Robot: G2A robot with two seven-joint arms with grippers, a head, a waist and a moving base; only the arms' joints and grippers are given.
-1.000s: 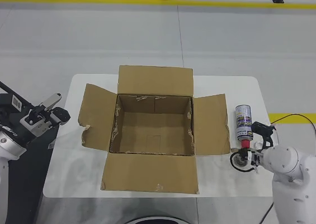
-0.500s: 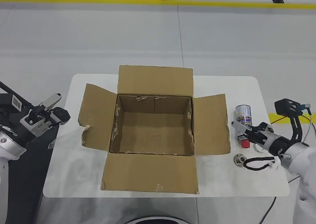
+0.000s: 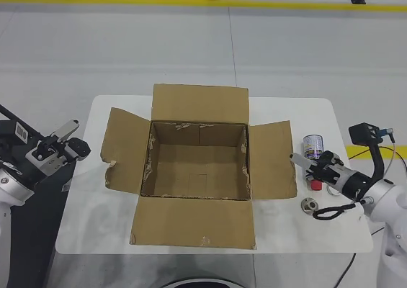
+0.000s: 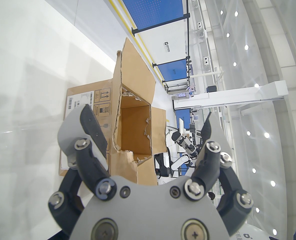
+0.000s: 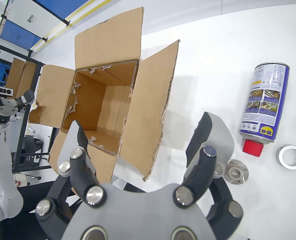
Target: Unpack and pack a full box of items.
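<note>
**White table, bare box: right arm lifts off the small parts**

White table [image 3: 289, 115] carries an open box [image 3: 199, 105] at its middle, all four flaps splayed and its cardboard floor showing bare. At 3 o'clock from the box a can [image 5: 265, 102] lies on its side. Just past its red cap sit a flange [image 5: 236, 171] and a ring [image 5: 289, 156], apart from each other.

A second ago the right gripper [image 5: 140, 122] was low over the flange. It has since risen and swung round to face the box from 3 o'clock, hanging above the can's cap end. Its fingers are spread wide with nothing between them. The left gripper [image 4: 148, 114] has not shifted. It hangs off the table's edge at 9 o'clock, fingers likewise apart and empty.

Judging by the bare floor and three items laid out, the flange was probably the piece just set down. Unpacking looks finished or close to it. Packing would start from the 3 o'clock cluster, where the can may roll.
</note>
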